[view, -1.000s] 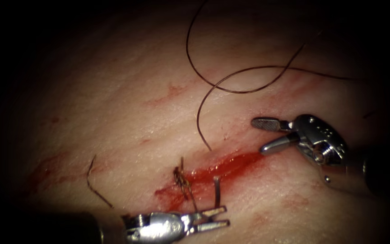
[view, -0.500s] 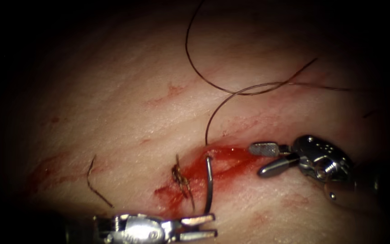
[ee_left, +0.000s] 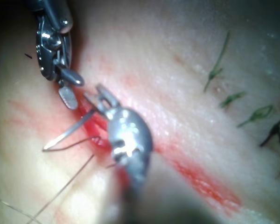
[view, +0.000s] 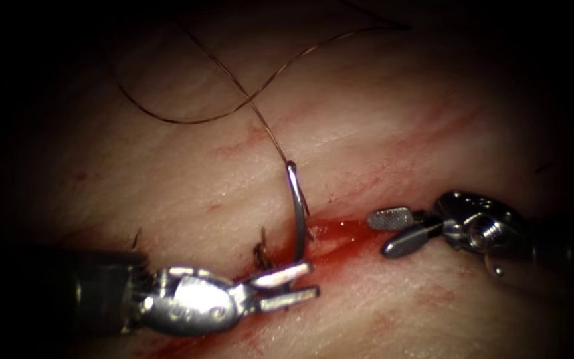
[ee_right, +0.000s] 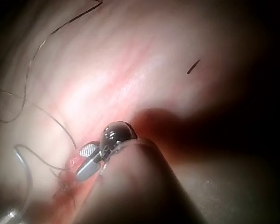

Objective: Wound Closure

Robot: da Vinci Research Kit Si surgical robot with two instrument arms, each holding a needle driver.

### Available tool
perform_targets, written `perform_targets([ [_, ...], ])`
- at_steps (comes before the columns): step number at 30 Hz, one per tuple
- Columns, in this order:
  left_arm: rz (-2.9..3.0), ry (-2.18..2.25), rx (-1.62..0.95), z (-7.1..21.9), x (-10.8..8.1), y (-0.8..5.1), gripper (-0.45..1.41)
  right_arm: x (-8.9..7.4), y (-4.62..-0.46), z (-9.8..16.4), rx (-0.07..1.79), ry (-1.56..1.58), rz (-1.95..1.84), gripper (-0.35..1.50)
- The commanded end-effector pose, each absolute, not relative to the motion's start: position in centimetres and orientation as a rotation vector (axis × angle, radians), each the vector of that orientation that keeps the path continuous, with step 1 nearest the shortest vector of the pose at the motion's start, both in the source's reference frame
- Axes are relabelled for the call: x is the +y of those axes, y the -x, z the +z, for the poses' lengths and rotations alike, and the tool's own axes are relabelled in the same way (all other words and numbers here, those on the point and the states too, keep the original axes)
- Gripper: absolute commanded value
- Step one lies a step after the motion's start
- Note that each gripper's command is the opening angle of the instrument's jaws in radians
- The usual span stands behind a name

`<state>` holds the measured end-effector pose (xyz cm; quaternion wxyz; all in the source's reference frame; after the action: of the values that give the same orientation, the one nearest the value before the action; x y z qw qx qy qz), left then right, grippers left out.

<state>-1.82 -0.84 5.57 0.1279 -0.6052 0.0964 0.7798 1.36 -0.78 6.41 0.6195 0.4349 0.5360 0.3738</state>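
The left tool [view: 312,279] comes in from the lower left and is shut on the curved needle [view: 297,213] near its pointed end. The needle stands out of the tissue [view: 187,159] over the cut [view: 343,233], its thread end uppermost. Dark thread [view: 234,83] runs from that end down into the cut, comes out of the skin beyond it and loops across the tissue. The right tool [view: 379,234] lies at the right end of the cut, open and holding nothing. The left wrist view has the left tool [ee_left: 94,95] gripping the needle [ee_left: 67,133], with the right tool [ee_left: 73,93] close by. The right wrist view has the right tool [ee_right: 81,163] over the cut.
Red fluid [view: 327,233] pools in the cut. An earlier knotted stitch [view: 260,252] sits just left of the needle, and a cut thread end [view: 134,237] lies further left. Several short thread ends [ee_left: 259,114] lie on the tissue in the left wrist view.
The left tool has drawn the needle up and fully out of the tissue, rising toward the cut. The thread has been pulled up and left. The right tool has dropped to the cut's right end.
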Motion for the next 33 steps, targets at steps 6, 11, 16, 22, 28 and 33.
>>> perform_targets([
  [6,2.283,1.727,0.363,5.68,-0.64,1.7,-0.45,-0.33,-1.62,6.17,1.233,-1.018,0.914,1.26],
  [11,2.289,1.726,0.411,5.53,-0.63,1.7,-0.45,-0.22,-1.76,6.17,1.234,-1.028,0.917,1.24],
  [16,2.294,1.743,0.429,5.44,-0.65,1.76,-0.45,-0.22,-1.84,6.19,1.237,-1.038,0.907,1.24],
  [22,2.311,1.753,0.478,5.78,-0.91,1.97,-0.45,-0.44,-1.84,6.27,1.212,-1.08,0.91,1.24],
  [28,2.351,1.738,0.489,6.01,-1.05,2.08,-0.45,-0.66,-1.87,6.39,1.191,-1.121,0.915,1.24],
  [33,2.373,1.735,0.512,6.01,-1.07,2.11,-0.45,-0.81,-1.92,6.57,1.152,-1.143,0.938,1.23],
])
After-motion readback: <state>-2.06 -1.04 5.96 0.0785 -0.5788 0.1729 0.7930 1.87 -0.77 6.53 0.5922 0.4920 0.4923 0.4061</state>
